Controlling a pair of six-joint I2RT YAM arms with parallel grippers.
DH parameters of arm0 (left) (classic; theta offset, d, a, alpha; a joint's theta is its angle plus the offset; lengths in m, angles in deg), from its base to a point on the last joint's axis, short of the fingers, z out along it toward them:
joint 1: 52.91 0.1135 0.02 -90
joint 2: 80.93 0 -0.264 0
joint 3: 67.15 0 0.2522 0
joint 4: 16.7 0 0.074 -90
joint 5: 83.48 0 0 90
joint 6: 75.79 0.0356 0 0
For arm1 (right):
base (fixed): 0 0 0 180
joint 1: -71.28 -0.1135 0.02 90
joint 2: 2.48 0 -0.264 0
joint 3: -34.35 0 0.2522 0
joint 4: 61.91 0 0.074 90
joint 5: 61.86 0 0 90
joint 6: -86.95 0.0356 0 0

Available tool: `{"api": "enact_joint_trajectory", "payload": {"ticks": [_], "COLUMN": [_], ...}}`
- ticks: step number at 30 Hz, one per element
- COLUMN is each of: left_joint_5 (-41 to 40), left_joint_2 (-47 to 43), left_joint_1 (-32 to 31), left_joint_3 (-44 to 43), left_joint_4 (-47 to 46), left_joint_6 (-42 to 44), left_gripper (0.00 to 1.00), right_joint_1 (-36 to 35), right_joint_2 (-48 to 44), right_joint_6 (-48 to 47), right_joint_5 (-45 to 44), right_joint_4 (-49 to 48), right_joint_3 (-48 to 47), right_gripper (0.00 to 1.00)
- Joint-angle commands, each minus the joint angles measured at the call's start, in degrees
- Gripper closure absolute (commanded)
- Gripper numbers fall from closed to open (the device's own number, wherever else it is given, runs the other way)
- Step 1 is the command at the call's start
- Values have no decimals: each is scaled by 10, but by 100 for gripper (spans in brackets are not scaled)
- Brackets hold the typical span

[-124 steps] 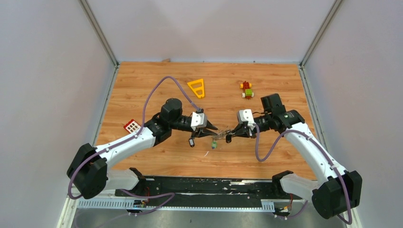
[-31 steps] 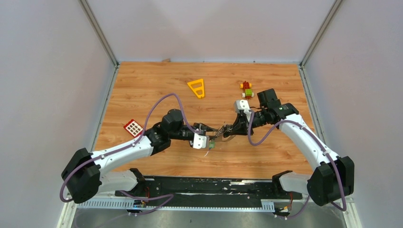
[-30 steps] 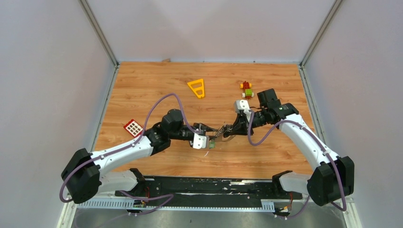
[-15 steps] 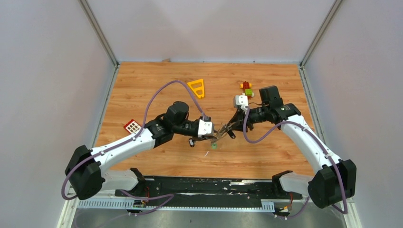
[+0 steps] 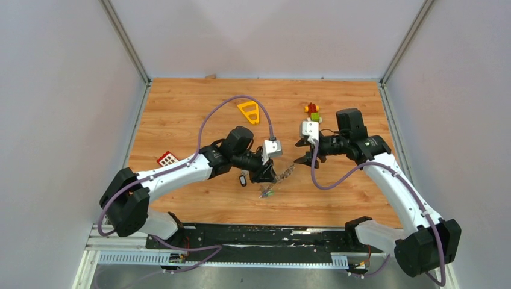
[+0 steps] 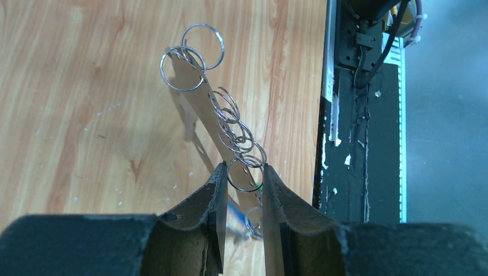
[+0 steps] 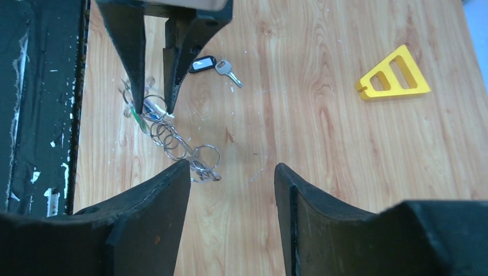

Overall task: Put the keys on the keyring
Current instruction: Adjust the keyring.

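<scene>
Keyring of linked silver wire loops [image 5: 287, 173] is being held by the left gripper [image 5: 271, 176] in the top view, the right gripper [image 5: 301, 155] standing beside, jaws spread and empty; in the left wrist view the fingers [image 6: 214, 192] are pinching one loop, a hold worth keeping firm while the right fetches a key. In the right wrist view a black-tagged silver key [image 7: 210, 64] is lying loose nearby; green and blue tags [image 7: 138, 117] under the loops are too tangled to judge.
</scene>
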Motion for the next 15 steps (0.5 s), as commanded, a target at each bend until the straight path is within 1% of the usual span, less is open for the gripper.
{"api": "enact_joint_trajectory", "payload": {"ticks": [1,3,5,7,10,12,15], "left_joint_5": [0,4,16,33,50,50,45], "left_joint_2": [9,17,25,35,45,45,46], "left_joint_1": [0,5,14,28,49,53,55], "left_joint_3": [-32,-35,-39,-42,-44,-40,-36], "left_joint_4": [-8,-14,-22,-35,-58,-76,-102], "left_joint_6": [-52,-70,-98,-131,-191,-217,-250], "left_gripper": [100,100,100,100,100,100,100], "right_joint_1": [2,1,0,-4,-21,-43,-92], "right_joint_2": [-26,-33,-40,-49,-63,-68,-76], "right_joint_6": [-23,-34,-37,-32,-13,-2,-4], "right_joint_5": [-37,-30,1,25,35,18,-32], "right_joint_4": [18,25,23,7,-26,-50,-68], "right_joint_3": [-9,-6,4,19,47,64,79], "right_gripper": [43,42,42,43,44,44,43]}}
